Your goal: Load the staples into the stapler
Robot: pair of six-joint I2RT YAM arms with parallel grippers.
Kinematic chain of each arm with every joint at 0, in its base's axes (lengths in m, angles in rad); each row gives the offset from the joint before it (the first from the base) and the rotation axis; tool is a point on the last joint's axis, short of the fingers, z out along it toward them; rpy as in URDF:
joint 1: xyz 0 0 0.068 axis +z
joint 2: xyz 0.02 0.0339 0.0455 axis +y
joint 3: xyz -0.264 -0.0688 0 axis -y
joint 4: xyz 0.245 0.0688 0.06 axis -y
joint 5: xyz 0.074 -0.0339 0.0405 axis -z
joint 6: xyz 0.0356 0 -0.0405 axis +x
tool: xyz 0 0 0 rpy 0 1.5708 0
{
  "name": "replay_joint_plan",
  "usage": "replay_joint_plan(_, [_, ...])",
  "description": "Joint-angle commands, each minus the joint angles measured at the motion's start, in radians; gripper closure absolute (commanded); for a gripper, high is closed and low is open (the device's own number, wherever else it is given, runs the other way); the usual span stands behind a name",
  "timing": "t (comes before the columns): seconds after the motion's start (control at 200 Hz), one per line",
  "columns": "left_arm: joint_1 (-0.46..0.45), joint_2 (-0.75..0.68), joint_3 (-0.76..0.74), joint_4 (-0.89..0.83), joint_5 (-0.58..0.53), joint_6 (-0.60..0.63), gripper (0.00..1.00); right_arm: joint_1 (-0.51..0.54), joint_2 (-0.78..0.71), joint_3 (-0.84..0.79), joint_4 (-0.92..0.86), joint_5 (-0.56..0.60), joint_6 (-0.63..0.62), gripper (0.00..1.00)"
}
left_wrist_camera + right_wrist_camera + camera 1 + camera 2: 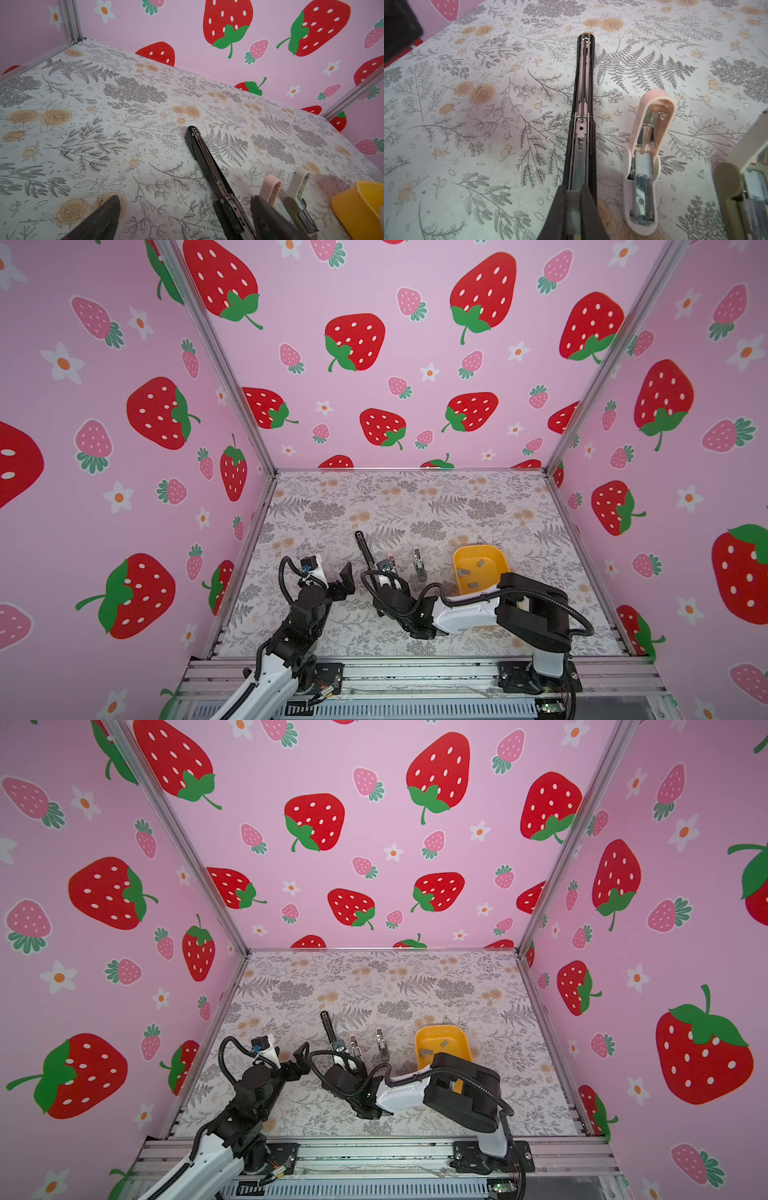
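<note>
A long black stapler [584, 83] lies folded open on the flowered mat, its metal channel facing up. My right gripper [572, 209] hovers over the channel's near end, shut on a grey strip of staples [572, 204] that lines up with the channel. More staples [463, 571] lie loose in the yellow tray [461, 556]. Left of the black stapler [362, 545], my left gripper [349, 583] stands open and holds nothing. In the left wrist view its dark fingers [108, 214] straddle bare mat and the stapler [207, 164].
A pink stapler [645, 155] and a beige stapler [297, 187] lie open between the black stapler and the tray. The right arm's elbow covers the tray's near end in both top views. Pink strawberry walls enclose the mat on three sides.
</note>
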Motion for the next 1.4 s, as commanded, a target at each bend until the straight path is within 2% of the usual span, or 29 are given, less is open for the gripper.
replay_joint_plan(0.0, [0.004, -0.007, -0.007, -0.001, -0.004, -0.001, 0.01, 0.004, 0.007, -0.005, 0.009, 0.014, 0.015, 0.97])
replay_joint_plan(0.85, [0.004, -0.010, -0.008, -0.001, -0.003, -0.001, 0.01, 0.005, -0.020, -0.023, 0.006, 0.035, -0.006, 0.96])
replay_joint_plan(1.396, [0.005, -0.011, -0.009, -0.002, -0.003, 0.000, 0.01, 0.006, -0.015, -0.032, 0.001, 0.008, 0.011, 0.96])
